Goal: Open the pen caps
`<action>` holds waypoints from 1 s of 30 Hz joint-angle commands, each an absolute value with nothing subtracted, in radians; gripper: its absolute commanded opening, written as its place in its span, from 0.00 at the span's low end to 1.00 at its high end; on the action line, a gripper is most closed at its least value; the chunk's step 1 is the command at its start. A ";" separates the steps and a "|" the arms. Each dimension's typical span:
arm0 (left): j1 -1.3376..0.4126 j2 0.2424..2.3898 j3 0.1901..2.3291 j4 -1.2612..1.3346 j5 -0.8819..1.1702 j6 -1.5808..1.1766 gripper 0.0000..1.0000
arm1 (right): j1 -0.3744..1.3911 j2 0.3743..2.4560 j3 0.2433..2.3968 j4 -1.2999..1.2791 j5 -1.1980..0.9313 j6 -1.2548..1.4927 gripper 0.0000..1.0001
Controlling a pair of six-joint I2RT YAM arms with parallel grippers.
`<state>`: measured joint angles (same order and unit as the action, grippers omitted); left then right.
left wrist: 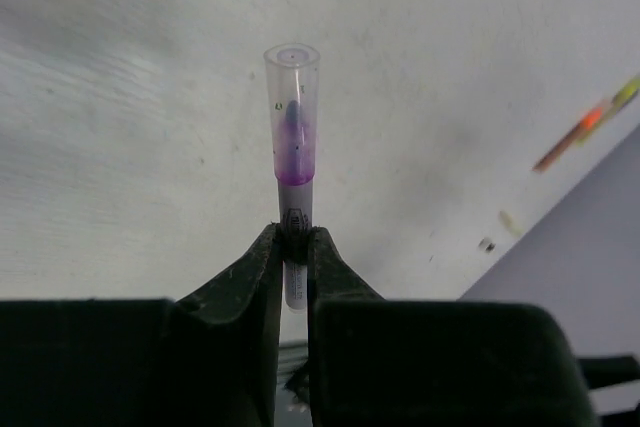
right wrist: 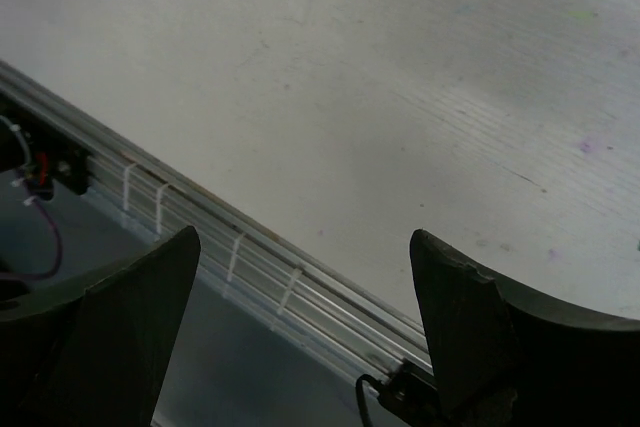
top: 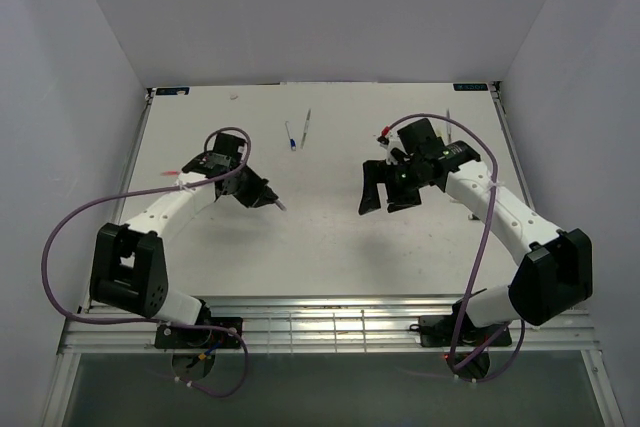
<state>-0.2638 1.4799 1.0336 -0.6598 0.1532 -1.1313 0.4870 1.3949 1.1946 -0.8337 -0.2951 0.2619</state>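
The left gripper (left wrist: pixel 293 239) pinches the purple pen (left wrist: pixel 295 209), with the clear cap (left wrist: pixel 292 97) on its tip beyond the jaws. The right gripper (right wrist: pixel 305 247) hangs wide open and empty. Such a narrow pinch may let the pen slip when the cap is pulled.

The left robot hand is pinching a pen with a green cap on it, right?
Not green. The left wrist view shows the cap is clear with a purple tint. The left gripper is indeed pinching the pen, cap on.

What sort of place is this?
Likely a robot test booth in a lab: a left arm and right arm bolted to a white table, blank walls closing it in, and a purple pen gripped in the left fingers.
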 commanded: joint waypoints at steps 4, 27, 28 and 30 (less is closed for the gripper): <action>-0.324 1.345 0.887 -0.468 0.409 -0.995 0.00 | 0.494 1.413 1.166 -0.628 -0.705 0.401 0.96; -0.385 1.282 0.874 -0.291 0.525 -1.229 0.00 | 0.635 1.583 1.037 -0.031 -0.825 0.741 0.61; -0.385 1.279 0.871 -0.290 0.528 -1.233 0.00 | 0.638 1.595 1.040 -0.029 -0.824 0.742 0.61; -0.385 1.272 0.865 -0.290 0.529 -1.241 0.00 | 0.641 1.614 1.054 -0.026 -0.822 0.742 0.60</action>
